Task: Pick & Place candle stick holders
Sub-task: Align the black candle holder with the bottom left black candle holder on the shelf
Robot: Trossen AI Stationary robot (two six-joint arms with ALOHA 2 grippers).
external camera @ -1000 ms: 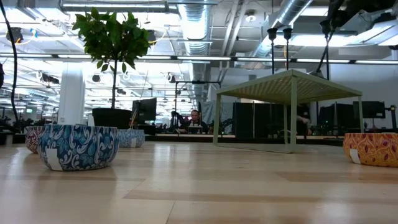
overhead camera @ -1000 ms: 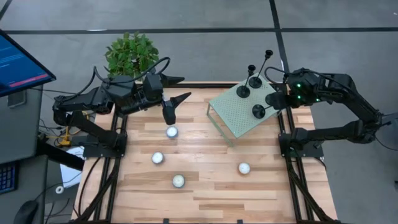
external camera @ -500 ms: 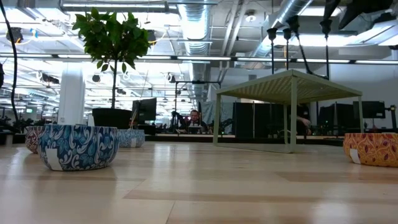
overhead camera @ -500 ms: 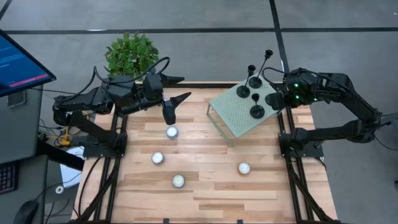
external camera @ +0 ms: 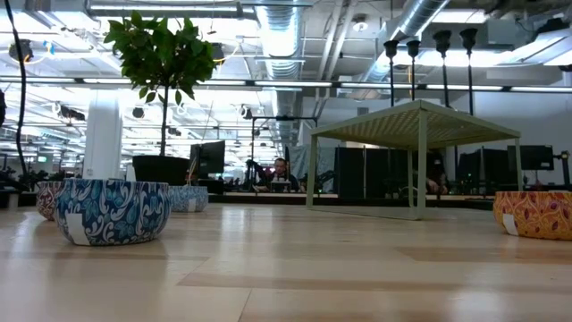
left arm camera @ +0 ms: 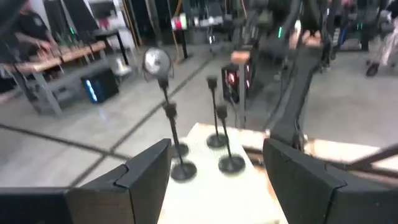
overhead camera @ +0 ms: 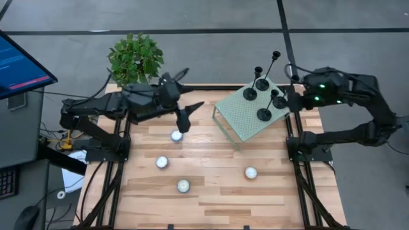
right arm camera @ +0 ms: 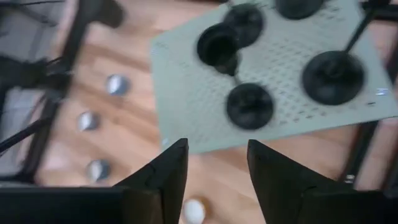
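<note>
Four white tealight candles [overhead camera: 176,135] are lying on the wooden table [overhead camera: 211,191]. Beyond them, the left gripper [overhead camera: 192,110] is hovering open-fingered. Four black candle stick holders [overhead camera: 264,114] are standing on the perforated green stand [overhead camera: 239,118]; the right gripper [overhead camera: 294,101] is hanging open beside it.

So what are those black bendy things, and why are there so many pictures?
They are two robot arms at a wooden table. Each ends in a pincher called a gripper. One camera looks straight down, one sits low at table height, and one rides on each arm's wrist.

The left gripper hangs open over a white candle. The right gripper is open too, beside a little green stand. Neither holds anything.

On the stand are four black candle stick holders: round feet with thin stems. Three more white candles lie on the table, and a leafy plant stands at the back.
</note>
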